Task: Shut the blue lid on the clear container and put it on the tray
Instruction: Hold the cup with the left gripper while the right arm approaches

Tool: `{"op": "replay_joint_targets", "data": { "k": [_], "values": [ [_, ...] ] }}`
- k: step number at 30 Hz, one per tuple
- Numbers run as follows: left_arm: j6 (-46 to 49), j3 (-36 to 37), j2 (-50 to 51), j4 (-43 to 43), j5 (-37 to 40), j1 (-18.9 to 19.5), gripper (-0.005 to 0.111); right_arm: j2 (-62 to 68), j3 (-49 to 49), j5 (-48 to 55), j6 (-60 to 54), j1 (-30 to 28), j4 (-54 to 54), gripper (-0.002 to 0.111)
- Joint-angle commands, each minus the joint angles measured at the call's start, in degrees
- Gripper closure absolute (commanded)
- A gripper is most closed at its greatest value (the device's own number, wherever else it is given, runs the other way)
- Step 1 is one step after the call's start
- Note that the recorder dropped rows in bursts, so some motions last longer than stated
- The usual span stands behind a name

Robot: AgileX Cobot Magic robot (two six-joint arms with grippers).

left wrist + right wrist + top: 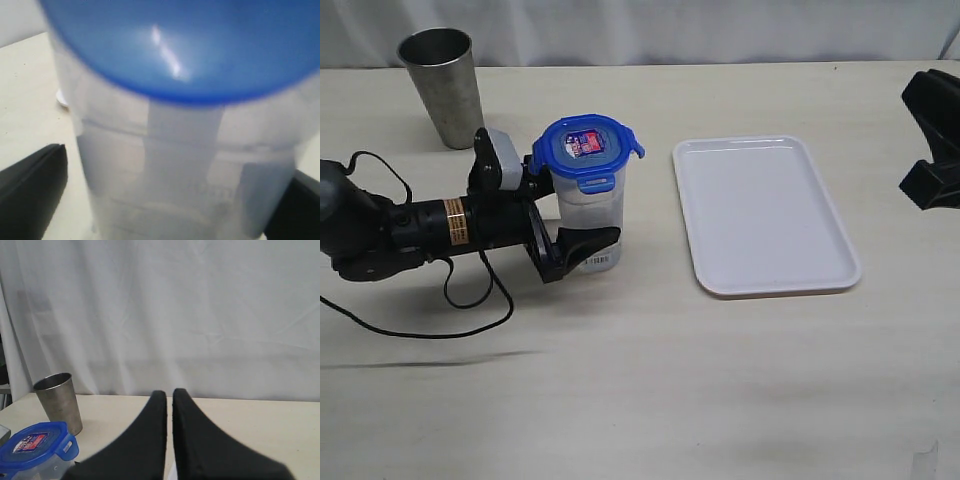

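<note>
My left claw [572,205] stands spread around the clear container [592,215]. It looks like light, stiff, slick plastic; I'd clamp mid-body, below the blue lid [588,148]. My right claw [169,440] is clenched and empty.

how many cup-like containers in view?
2. The steel cup at the back left; the clear container, blue lid on top, between the left gripper's jaws, left of the tray. None seem hidden.

Open table [650,380] is seen in front, and between the clear container [595,200] and the tray [765,215]; the container's two sides are taken up by the left gripper [578,208]; the steel cup [442,85] is set behind, well apart; the top of the blue lid [585,148] is left uncovered.
</note>
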Motion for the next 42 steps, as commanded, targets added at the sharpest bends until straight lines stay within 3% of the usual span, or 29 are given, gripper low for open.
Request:
{"op": "replay_joint_targets", "data": {
  "k": [1,12,23,25,34,37,42],
  "values": [
    [-0.57,-0.37,0.25,0.97,-0.83,-0.47,0.018,0.18,-0.07,-0.24,0.12,-0.05,-0.54,0.104],
    [-0.38,-1.54,0.25,-0.93,-0.83,-3.8,0.018,0.18,-0.07,0.46,0.12,-0.05,-0.54,0.104],
    [-0.23,-1.54,0.25,-1.01,-0.83,-3.8,0.02,0.18,-0.07,1.02,0.12,-0.05,-0.54,0.104],
    [-0.23,-1.54,0.25,-1.01,-0.37,-3.8,0.028,0.18,-0.07,1.02,0.12,-0.05,-0.54,0.104],
    [-0.52,-1.54,0.25,-0.75,0.14,-3.8,0.085,0.18,-0.33,-0.77,0.24,-0.05,-0.65,0.104],
    [-0.61,-1.54,0.25,-0.18,0.35,-3.8,0.107,0.18,-3.35,1.36,5.02,-0.05,-6.51,0.103],
    [-0.61,-1.54,0.25,-0.38,1.2,-3.8,0.107,0.18,-12.81,5.82,21.38,-0.05,-22.22,0.103]
  ]
}}
